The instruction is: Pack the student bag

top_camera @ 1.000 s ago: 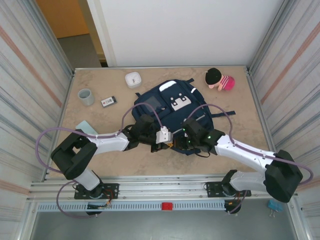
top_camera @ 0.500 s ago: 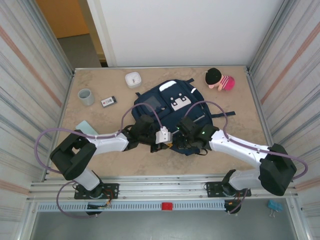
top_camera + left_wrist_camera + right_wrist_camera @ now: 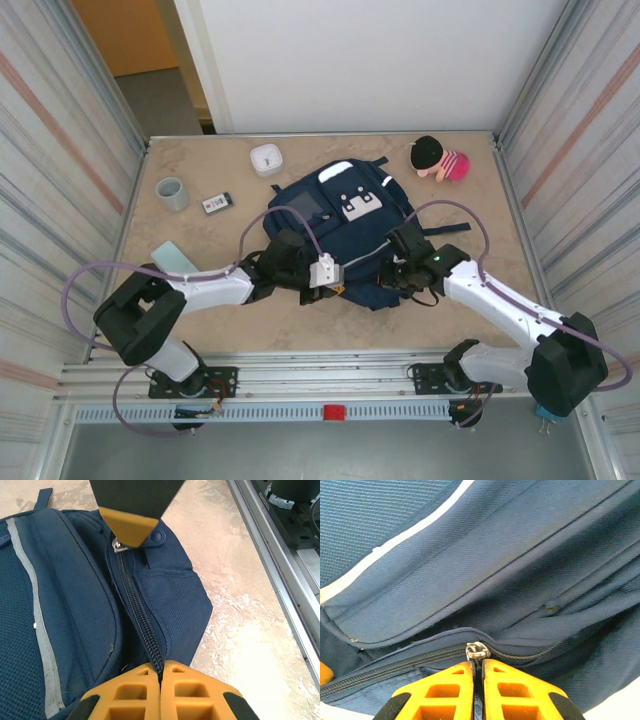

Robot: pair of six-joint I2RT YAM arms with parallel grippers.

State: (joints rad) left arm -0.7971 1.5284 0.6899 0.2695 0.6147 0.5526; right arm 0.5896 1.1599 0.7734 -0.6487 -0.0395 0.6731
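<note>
The student bag (image 3: 340, 215), a navy backpack with thin white stripes, lies flat mid-table. My left gripper (image 3: 339, 288) sits at its near edge; in the left wrist view the left gripper (image 3: 160, 674) is shut on the zipper track (image 3: 135, 605) and the fabric beside it. My right gripper (image 3: 393, 272) is over the bag's near right side. The right wrist view shows this gripper (image 3: 479, 669) shut on the pull of the metal zipper slider (image 3: 477, 651). An orange fingertip (image 3: 131, 526) of the right gripper also appears over the slider in the left wrist view.
Along the back stand a white box (image 3: 266, 159), a grey cup (image 3: 172, 193), a small black device (image 3: 217, 203) and a pink plush doll (image 3: 440, 158). A pale teal item (image 3: 170, 256) lies by my left arm. The table's metal rail (image 3: 272, 550) runs close in front of the bag's near edge.
My right gripper has shut on the zipper pull and moved right and slightly away along the bag's edge. The left gripper has stayed shut in place.
</note>
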